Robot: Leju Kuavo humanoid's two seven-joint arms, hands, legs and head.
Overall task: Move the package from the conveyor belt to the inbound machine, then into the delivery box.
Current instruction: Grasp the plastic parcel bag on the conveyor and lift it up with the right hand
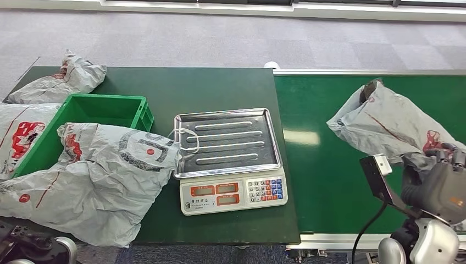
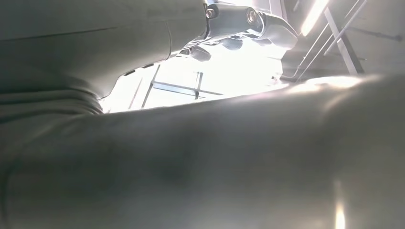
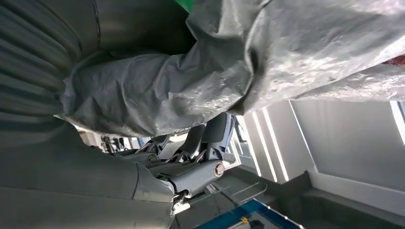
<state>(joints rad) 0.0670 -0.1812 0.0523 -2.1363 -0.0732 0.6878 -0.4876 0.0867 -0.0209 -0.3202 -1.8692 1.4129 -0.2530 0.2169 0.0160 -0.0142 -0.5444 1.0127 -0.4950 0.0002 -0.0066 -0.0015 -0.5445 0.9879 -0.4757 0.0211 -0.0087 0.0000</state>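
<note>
From the head view, the scale (image 1: pixel 231 159) stands at the right edge of the dark green table (image 1: pixel 220 88), its steel tray bare and its keypad facing the robot. Right of the scale runs the green conveyor belt (image 1: pixel 324 165), with a wide open strip of belt between the scale and the grey package (image 1: pixel 384 124). The package lies on the belt well right of the scale, its near end gathered at the right hand (image 1: pixel 439 165), which grips it by the belt's near right part. Left of the scale, a large grey bag (image 1: pixel 104 176) touches the tray's left edge and overhangs the table's near edge; it half covers the green delivery box (image 1: pixel 104 113). More grey bags (image 1: pixel 57 82) lie beyond and left of the box.

In the left wrist view, the left hand (image 2: pixel 239 28) is seen against bright glare above a blurred grey surface; whether its fingers are spread or closed I cannot tell.

In the right wrist view, the hand's fingers (image 3: pixel 205 143) are curled around bunched grey package film, holding it.
</note>
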